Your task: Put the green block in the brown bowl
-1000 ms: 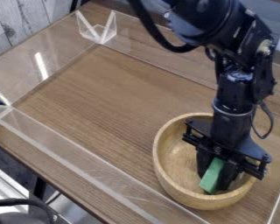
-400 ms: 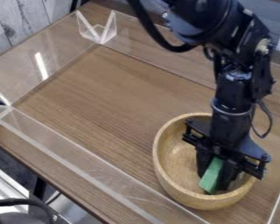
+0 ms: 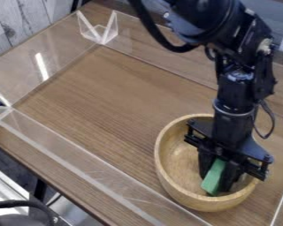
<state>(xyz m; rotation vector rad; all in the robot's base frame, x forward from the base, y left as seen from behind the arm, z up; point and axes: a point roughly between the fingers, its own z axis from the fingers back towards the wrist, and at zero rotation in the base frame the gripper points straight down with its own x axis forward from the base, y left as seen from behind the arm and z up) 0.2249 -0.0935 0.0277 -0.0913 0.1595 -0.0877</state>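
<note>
With the gripper clamped on the green block, held upright inside the brown bowl and apparently at or near its floor, the placing step remains: part the jaws, then lift clear.

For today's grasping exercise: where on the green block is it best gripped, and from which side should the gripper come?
Grip the green block across its narrow width near the upper end, coming from above. It stands tilted inside the bowl, whose rim blocks any sideways approach. The gripper already holds it this way, pointing down.
</note>
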